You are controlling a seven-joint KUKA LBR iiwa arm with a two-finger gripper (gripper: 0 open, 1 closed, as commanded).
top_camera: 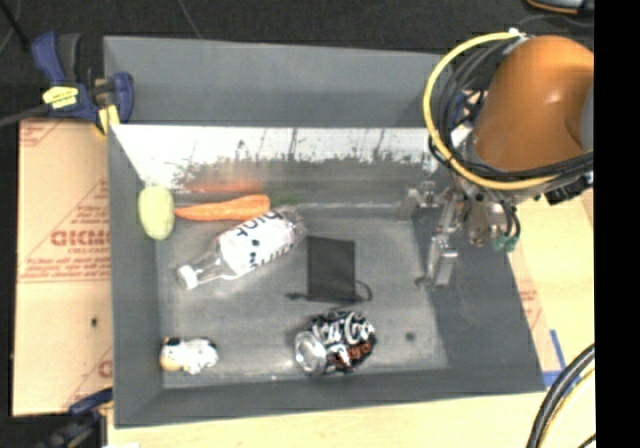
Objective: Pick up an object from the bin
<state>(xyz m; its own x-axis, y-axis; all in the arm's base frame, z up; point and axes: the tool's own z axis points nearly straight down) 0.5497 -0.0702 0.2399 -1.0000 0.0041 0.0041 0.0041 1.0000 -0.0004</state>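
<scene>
A grey metal bin (470, 336) with sloping walls and a scuffed, matte floor is holding six small things, some of them close together. At the far left, a pale green, smooth, egg-shaped fruit (156, 211) is lying against the left wall. Just beside it, nearly touching, an orange carrot (222, 207) is lying lengthwise along the back of the floor, tapering toward the left. Below the carrot, a clear plastic bottle (245, 246) with a white label printed in dark letters is lying on its side at a slant, its neck pointing down and left. In the near left corner, a small rounded toy (188, 355), white with yellow and black patches, is resting alone. Toward the middle, a flat, black, rectangular pouch (330, 268) of soft-looking cloth is lying with a thin cord trailing from its lower edge. Just in front of it, a crushed drink can (335, 341), shiny, crumpled, black with red and white lettering, is lying on its side. At the right, the metal gripper (436, 266) is hanging low over bare floor near the right wall, with the pouch and the can nearest to it and nothing visibly in its grasp; whether it is open or closed cannot be told. Above it, a smooth, domed orange cover (530, 101) is sitting on the arm's wrist, ringed by looping yellow and black cables (437, 86).
</scene>
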